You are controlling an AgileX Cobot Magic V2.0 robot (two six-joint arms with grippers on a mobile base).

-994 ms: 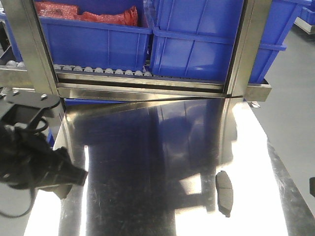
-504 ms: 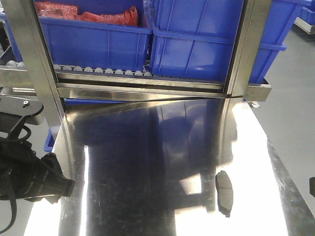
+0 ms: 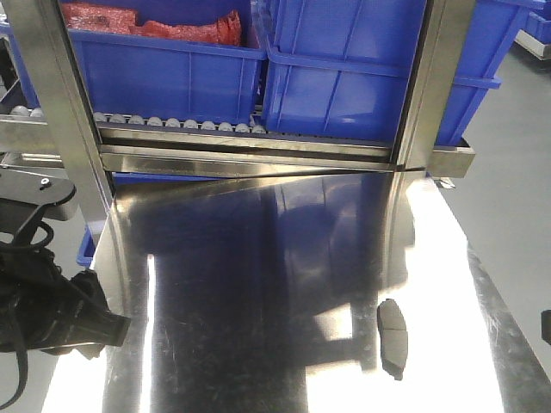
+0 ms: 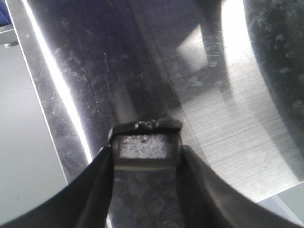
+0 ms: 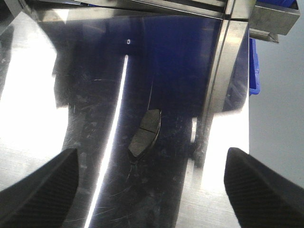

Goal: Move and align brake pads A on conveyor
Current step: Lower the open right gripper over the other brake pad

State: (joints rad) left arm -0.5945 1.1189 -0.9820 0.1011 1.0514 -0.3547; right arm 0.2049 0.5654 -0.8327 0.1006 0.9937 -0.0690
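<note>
Left tool (image 4: 146, 149) clenched on one brake pad, the gripped pad (image 4: 142, 146). It fills the gap between both fingers (image 4: 97, 183), with its long axis running straight out from the tool and the steel tabletop (image 4: 223, 123) beneath. Right tool (image 5: 151, 151) released, fingers (image 5: 42, 183) spread wide. Just ahead of it, roughly on its centre line, the lying pad (image 5: 145, 133) rests flat on the tabletop. Its long axis points away from the tool, the far end leaning slightly to the tool's right, with a thin groove across its middle. Pads counted: two, one gripped and one lying. In the front view the left arm (image 3: 52, 301) sits off the tabletop's left edge, well apart from the lying pad. Beyond both tools, past the far tabletop edge, is a steel roller rack (image 3: 172, 125) carrying two blue bins side by side. The left bin (image 3: 172, 77) holds red crumpled material (image 3: 146, 21). The contents of the right bin (image 3: 344, 86) are hidden by its wall.
</note>
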